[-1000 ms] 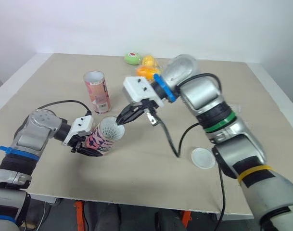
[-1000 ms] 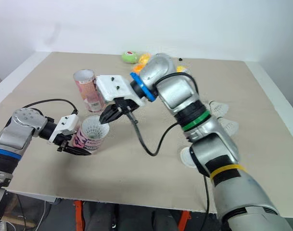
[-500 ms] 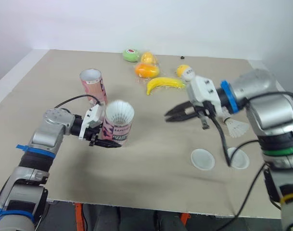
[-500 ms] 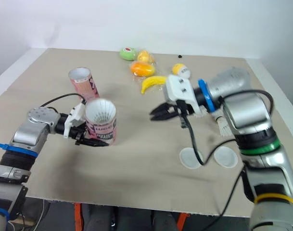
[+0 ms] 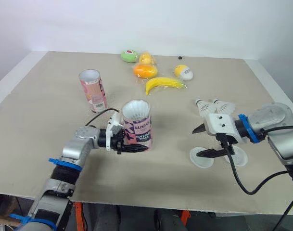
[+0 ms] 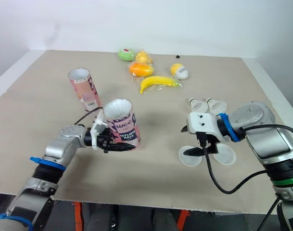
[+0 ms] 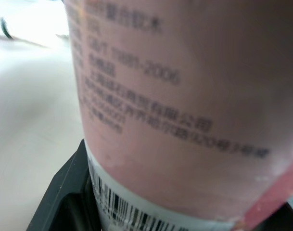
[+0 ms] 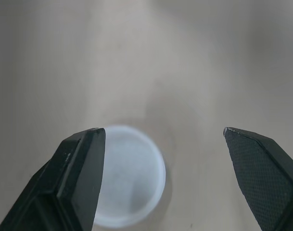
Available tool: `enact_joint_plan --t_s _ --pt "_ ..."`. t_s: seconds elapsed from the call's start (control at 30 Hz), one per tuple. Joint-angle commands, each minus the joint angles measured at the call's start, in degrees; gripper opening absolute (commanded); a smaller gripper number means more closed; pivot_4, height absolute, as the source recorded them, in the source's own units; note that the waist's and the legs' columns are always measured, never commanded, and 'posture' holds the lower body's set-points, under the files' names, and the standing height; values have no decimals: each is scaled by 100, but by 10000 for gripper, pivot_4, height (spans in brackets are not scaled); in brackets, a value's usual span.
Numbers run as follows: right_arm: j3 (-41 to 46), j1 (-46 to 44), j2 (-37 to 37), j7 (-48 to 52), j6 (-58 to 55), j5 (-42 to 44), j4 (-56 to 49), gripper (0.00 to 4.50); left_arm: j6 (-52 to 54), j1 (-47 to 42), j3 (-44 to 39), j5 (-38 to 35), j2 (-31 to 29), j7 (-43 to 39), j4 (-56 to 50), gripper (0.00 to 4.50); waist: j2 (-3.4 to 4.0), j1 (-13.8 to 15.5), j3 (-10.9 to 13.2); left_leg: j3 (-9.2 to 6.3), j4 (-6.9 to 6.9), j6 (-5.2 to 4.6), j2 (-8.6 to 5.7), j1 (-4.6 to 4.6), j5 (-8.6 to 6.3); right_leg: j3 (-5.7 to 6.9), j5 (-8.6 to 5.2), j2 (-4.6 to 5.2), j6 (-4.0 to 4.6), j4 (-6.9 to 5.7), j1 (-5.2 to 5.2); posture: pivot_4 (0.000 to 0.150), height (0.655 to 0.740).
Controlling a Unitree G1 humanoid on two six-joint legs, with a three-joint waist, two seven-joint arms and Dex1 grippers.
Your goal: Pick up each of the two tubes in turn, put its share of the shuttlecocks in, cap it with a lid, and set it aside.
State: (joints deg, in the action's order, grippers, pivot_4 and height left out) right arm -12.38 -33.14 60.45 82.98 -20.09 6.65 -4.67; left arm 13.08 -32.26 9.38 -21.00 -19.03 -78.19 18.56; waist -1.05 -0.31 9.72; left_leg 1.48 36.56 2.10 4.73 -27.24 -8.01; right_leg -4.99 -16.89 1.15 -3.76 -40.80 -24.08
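Note:
My left gripper (image 5: pixel 135 143) is shut on a pink tube (image 5: pixel 137 128), which it holds upright near the table's middle, with white shuttlecock feathers (image 5: pixel 135 109) at its mouth. The printed wall of this tube (image 7: pixel 184 106) sits between the left fingers (image 7: pixel 64 192). A second pink tube (image 5: pixel 93 90) stands open at the back left. My right gripper (image 5: pixel 204 141) is open and low over a white lid (image 5: pixel 200 158), with nothing between its fingers. This lid (image 8: pixel 127 175) lies below the right gripper (image 8: pixel 160 131). Another lid (image 5: pixel 238 157) lies beside it. Two shuttlecocks (image 5: pixel 204 107) (image 5: pixel 225 107) lie behind.
Toy fruit lies at the back of the table: a banana (image 5: pixel 164 84), an orange (image 5: pixel 145 70), a green fruit (image 5: pixel 129 56) and a yellow-and-white piece (image 5: pixel 184 72). The right arm's black cable (image 5: pixel 242 178) loops over the table's front right edge.
My right gripper left the tube's mouth, swung right, opened wide and came down over the lids. My left gripper stood the tube upright and carried it toward the middle.

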Motion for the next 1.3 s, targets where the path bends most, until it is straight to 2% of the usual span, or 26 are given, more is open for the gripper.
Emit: enact_joint_plan --t_s 0.03,0.4,0.47,0.5,0.53,0.57,1.23,1.27,1.3 --pt "0 -75 41 -38 208 -191 293 42027 -520 -10 111 226 134 63 264 26550 0 -2 0 0 0 0 0 0 1 0 1 0 0 0 0 1500 6917" --pt "1 143 12 -122 196 -269 368 42027 -909 -47 183 416 456 173 876 26550 9 6 -5 -6 -4 1 -10 7 2 -2 14 3 25 1 13 1500 6917" --pt "12 174 -22 -154 132 -227 286 42310 -918 -60 191 440 464 164 924 34883 9 6 -5 -7 -3 1 -11 12 2 -1 15 4 22 1 17 1500 6917" --pt "14 180 -35 -170 109 -218 260 42310 -927 -59 206 456 459 144 938 37479 9 6 -5 -7 -2 1 -11 14 2 -1 15 4 21 1 18 1500 6917" --pt "16 183 -45 -185 90 -215 240 42310 -977 -49 234 493 450 123 953 42452 9 6 -6 -7 -2 1 -11 16 2 -1 15 4 20 1 20 1500 6917" --pt "17 187 -52 -197 70 -214 221 42310 -1036 -30 268 537 438 100 963 43786 9 6 -6 -7 -2 1 -10 17 2 -1 15 4 20 1 20 1500 6917" --pt "76 347 -122 -439 -197 -120 -77 42310 -1121 -82 307 675 493 51 1180 43786 12 5 -8 -9 -3 1 -10 60 2 1 -5 5 0 9 63 1500 6917" --pt "75 346 -126 -449 -205 -115 -82 42310 -1106 -85 296 673 496 70 1179 38680 13 5 -8 -9 -3 1 -10 60 2 1 -5 6 0 9 64 1500 6917" --pt "73 345 -127 -456 -215 -107 -90 42310 -1106 -84 289 680 498 93 1178 35561 13 5 -8 -8 -3 1 -11 60 2 1 -5 6 -1 10 65 1500 6917"
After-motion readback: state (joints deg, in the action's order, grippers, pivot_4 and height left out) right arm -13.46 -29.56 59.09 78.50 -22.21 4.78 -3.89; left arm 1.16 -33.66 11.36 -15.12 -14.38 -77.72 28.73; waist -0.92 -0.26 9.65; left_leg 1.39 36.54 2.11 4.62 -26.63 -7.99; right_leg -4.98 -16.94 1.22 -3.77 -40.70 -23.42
